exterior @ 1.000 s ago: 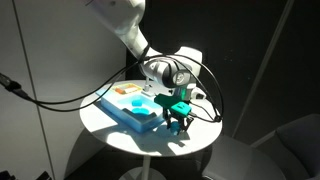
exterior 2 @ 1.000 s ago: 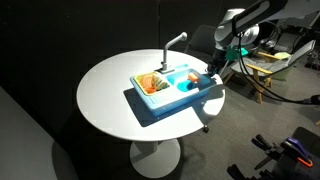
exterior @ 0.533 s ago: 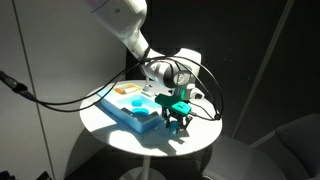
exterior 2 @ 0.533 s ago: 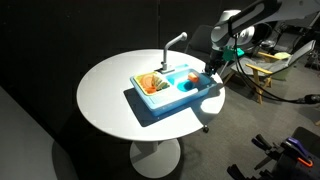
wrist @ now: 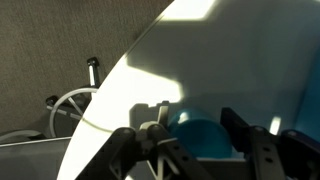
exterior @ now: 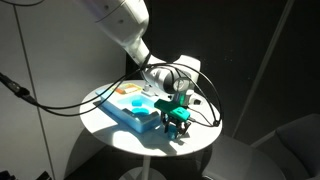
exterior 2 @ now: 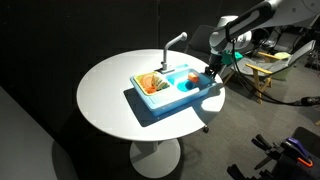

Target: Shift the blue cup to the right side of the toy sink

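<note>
The toy sink (exterior 2: 152,100) lies on the round white table (exterior 2: 105,85), with a turquoise basin (exterior 2: 186,86), a white faucet (exterior 2: 176,40) and an orange-and-white patch (exterior 2: 150,82). It also shows in an exterior view (exterior: 132,112). My gripper (exterior 2: 213,68) hangs at the sink's end nearest the table edge, low over the tabletop, and it shows in both exterior views (exterior: 178,122). In the wrist view the blue cup (wrist: 205,140) sits between my fingers (wrist: 160,128), and the gripper (wrist: 196,120) is shut on it. The cup can be made out in the first exterior view.
The table edge runs close to my gripper (exterior 2: 215,100). Black cables (exterior: 60,98) trail from the arm over the table's side. A cart with clutter (exterior 2: 262,62) stands beyond the table. A wheeled base (wrist: 70,108) shows on the floor in the wrist view.
My gripper has moved a little down with the cup in it. The sink has not moved.
</note>
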`<state>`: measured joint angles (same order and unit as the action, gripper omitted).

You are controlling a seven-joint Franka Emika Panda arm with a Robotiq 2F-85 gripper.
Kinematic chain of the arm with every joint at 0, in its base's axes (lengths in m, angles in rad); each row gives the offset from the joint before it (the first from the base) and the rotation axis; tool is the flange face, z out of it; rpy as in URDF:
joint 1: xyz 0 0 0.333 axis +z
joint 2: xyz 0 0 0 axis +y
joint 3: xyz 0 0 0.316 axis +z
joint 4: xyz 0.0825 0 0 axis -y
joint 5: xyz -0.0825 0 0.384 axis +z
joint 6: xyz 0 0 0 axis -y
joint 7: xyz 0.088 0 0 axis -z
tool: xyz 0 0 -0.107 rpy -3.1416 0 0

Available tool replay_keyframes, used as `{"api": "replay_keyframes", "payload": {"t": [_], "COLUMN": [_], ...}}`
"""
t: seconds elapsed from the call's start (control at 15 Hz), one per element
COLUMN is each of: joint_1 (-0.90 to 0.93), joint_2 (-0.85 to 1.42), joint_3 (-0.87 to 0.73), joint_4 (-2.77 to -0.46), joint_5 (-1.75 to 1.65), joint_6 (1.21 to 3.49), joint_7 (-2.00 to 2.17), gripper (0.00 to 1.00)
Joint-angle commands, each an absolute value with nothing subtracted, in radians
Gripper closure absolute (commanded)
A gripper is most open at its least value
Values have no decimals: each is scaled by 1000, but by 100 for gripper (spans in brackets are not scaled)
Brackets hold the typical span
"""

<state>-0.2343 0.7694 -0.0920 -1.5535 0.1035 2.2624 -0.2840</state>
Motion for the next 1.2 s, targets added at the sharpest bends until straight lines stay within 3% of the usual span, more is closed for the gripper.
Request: {"api": "replay_keyframes", "payload": {"t": [0.0,0.27,1.13], "joint_1": [-259,-255,-236], "joint_2": [792,795,692], "joint_3": [-74,-74,-59], "joint_4": [-1505,-1499,-1592], "joint_5": [73,55,55], "joint_6": [2223,2215,2197], "joint_7": [-306,-304,-281], "gripper": [24,0,0]}}
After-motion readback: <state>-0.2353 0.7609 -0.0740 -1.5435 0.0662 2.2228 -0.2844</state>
